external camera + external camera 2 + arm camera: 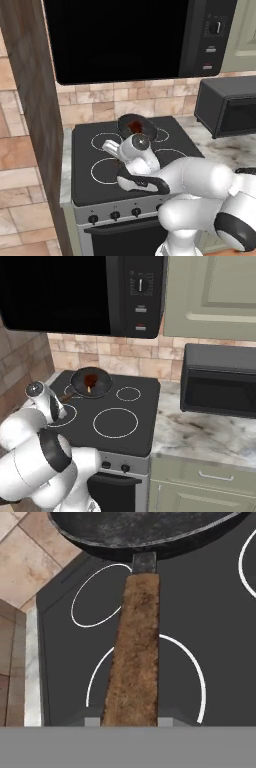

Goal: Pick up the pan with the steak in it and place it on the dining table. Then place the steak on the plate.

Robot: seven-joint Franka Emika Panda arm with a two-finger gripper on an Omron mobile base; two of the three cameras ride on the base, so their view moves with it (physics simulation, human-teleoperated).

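Tool: pinched tight on the pan's wooden handle
Pan: one, held above the stove
Steak: one, inside the pan

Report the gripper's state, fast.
Gripper: closed on the brown wooden handle of the pan, which is held above the stove with the steak in it.
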